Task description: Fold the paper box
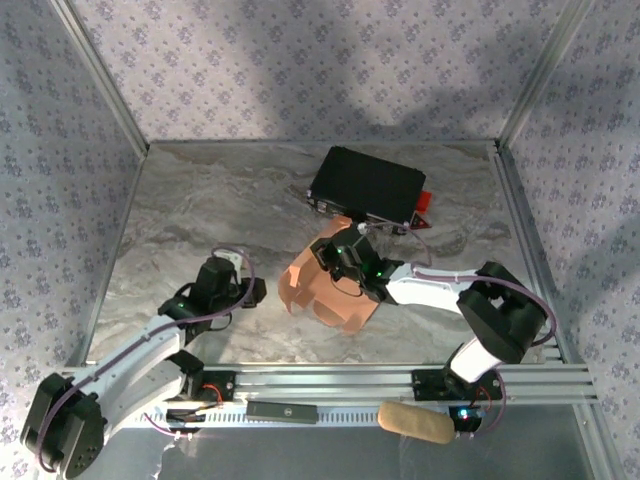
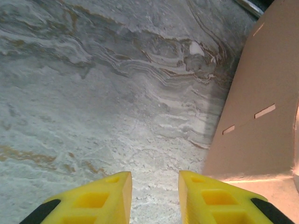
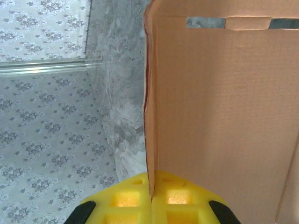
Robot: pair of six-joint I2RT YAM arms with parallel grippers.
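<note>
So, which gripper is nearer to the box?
Right. The right gripper is shut on the edge of the box; the left gripper stands open beside it, on its left.

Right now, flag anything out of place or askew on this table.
The paper box isn't flat: the right gripper pinches one panel's edge, holding it tilted. The black case sits askew near the far edge. Nothing looks torn.

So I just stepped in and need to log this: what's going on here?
A salmon paper box is being folded on the table. The right hand is pinched shut on the edge of one cardboard panel. The left hand sits low over the table beside the box, jaws apart, gripping nothing. The box looks only partly folded; a black case lies behind it.
</note>
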